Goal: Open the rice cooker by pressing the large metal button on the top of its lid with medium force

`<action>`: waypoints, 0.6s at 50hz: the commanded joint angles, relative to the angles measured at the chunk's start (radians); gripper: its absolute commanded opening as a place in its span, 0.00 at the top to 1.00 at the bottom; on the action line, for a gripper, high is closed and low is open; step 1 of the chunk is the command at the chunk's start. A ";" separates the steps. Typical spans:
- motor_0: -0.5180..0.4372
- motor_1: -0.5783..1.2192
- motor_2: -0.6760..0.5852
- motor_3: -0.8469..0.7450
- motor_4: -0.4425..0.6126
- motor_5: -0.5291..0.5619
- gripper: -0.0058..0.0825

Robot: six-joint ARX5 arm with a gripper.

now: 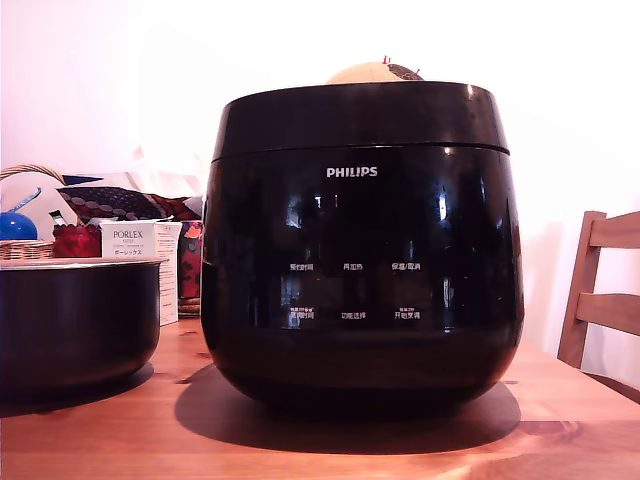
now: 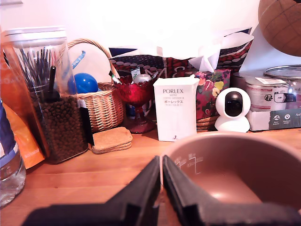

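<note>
Gripper [image 2: 161, 175] fills the lower centre of the wrist view, its two black fingers [image 2: 136, 193] pressed tip to tip with no gap and nothing between them. Just beyond the fingertips lies the open inner pot [image 2: 277, 155], its brown interior occupying the lower right of that frame. Farther back stand a white PORLEX box [image 2: 175, 113], a wicker basket [image 2: 103, 106] and a small white camera [image 2: 232, 109]. In the exterior view, the rice cooker [image 1: 362, 290] sits on the wooden table [image 1: 560, 430] at frame centre, with the lid [image 1: 360, 118] shut. The inner pot appears at lower left, well apart from the cooker, and a wooden chair [image 1: 600, 290] at right edge.
</note>
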 commanded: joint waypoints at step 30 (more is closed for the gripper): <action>0.066 -0.014 0.015 0.178 0.386 -0.372 0.96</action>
